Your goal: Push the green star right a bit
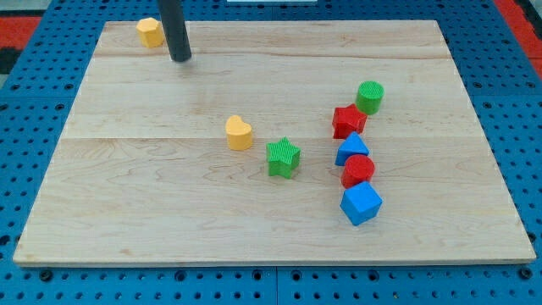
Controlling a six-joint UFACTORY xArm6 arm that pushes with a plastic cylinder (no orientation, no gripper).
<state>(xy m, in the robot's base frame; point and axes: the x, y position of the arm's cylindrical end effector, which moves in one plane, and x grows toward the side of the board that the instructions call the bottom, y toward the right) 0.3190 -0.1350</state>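
A pale wooden surface fills most of the view, lying on a blue pegboard. There is no gripper on this arm, so nothing is grasped or held; the arm ends in a dark rod that comes down from the view's top. My tip rests near the surface's top left corner, just to the right of a yellow hexagonal block and not touching it.

The green star sits a little right of the surface's centre, well apart from my tip, which stands far up and to the view's left of it. A yellow heart lies just to the star's upper left, close but separate.

To the star's right, a curved line of blocks runs from top to bottom: a green cylinder, a red star, a blue triangular block, a red cylinder and a blue cube. Neighbouring blocks in this line touch or nearly touch. A clear gap separates the green star from this line.
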